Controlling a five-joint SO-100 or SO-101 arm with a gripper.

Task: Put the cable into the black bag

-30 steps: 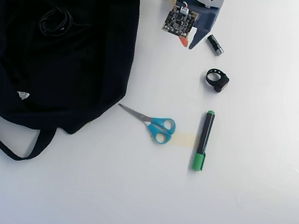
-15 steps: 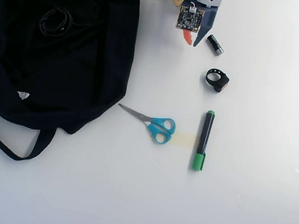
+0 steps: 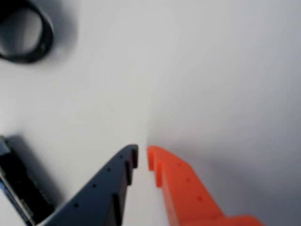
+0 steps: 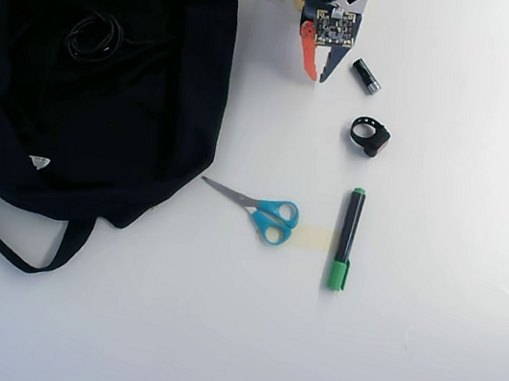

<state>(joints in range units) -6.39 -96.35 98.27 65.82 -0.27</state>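
Gripper [image 4: 315, 77] sat at the far edge of the table [image 4: 419, 375] in the overhead view, fingertips nearly together with only a thin slit between them, holding nothing. The wrist view [image 3: 142, 157] showed the same: the dark finger [image 3: 101, 188] and the orange finger [image 3: 183, 188] almost met at the tips, bare white surface beneath.

Just right of the gripper lay a small black cylinder [image 4: 366, 75] with a metal end, possibly a battery. Near it, toward the viewer, was a small black ring-shaped strap [image 4: 369, 135]; the blurred dark ring [image 3: 23, 33] at the wrist view's upper left was probably this. Further toward the near side lay a green-capped marker [image 4: 347, 238] and blue-handled scissors [image 4: 256, 209], side by side but apart.

The cable [image 4: 95, 35], a small black coil, lay well to the left on the black bag [image 4: 150, 114], resting on the fabric near the bag's far side. Whether it sat inside the opening or merely on top could not be told from above.

Judgement: the placing step looked done or close to done, with the arm empty and clear of the bag. If the coil only rested on top, the next move would call for reopening, travelling left and pushing it in.
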